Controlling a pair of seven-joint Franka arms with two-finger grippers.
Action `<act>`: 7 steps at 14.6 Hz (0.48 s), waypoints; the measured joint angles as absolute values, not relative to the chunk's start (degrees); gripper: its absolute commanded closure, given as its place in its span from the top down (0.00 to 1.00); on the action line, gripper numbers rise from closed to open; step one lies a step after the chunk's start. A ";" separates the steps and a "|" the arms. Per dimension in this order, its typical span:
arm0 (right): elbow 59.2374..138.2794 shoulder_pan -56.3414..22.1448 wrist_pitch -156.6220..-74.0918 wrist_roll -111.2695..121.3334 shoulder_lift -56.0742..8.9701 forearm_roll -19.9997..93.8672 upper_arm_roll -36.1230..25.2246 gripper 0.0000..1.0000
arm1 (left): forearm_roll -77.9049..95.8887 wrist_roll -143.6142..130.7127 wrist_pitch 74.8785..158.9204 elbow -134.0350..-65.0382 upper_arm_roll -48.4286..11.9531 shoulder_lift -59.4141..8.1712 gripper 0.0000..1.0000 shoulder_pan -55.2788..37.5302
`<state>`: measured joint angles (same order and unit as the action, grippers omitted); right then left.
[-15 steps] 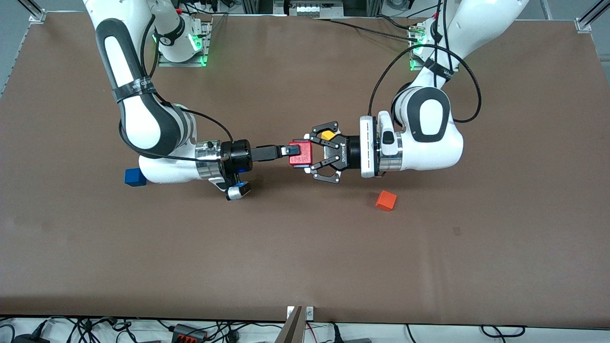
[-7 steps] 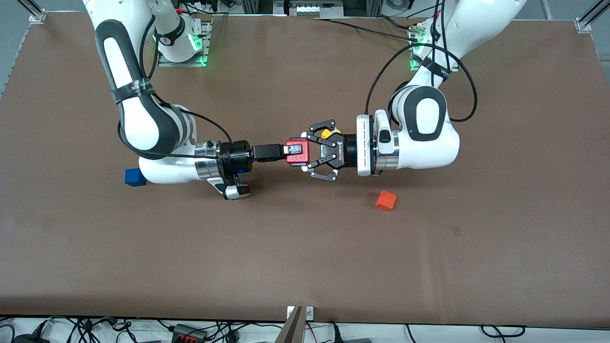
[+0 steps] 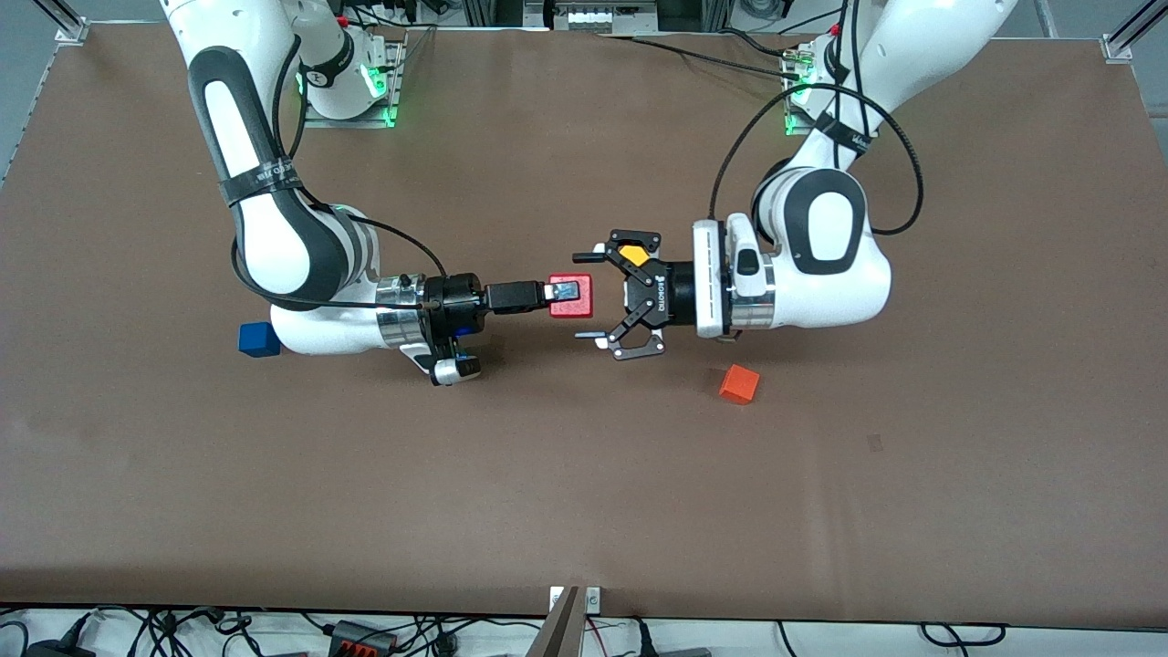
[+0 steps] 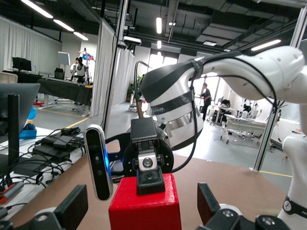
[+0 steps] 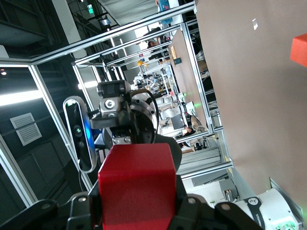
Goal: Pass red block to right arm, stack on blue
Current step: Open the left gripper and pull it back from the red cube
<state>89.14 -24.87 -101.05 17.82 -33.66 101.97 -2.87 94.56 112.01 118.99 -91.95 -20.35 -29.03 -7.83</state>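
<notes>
- Right gripper (image 3: 564, 294), frame centre: jaws pinching the red block (image 3: 572, 297).
- Left gripper (image 3: 590, 297) jaws spread, clear of it.
- I'd retreat left straight, then carry to the blue block (image 3: 258, 339), frame's left.

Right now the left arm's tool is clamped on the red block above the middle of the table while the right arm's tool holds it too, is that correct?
Not quite. The left tool stands open, its fingers spread clear of the red block, as the front view shows. Only the right tool is shut on the block, above the middle of the table.
</notes>
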 measured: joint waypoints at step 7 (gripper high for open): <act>88.83 -22.54 -101.20 20.25 -33.66 91.98 -4.34 0.00 | 76.98 103.70 104.44 -89.51 -20.10 -28.98 1.00 2.49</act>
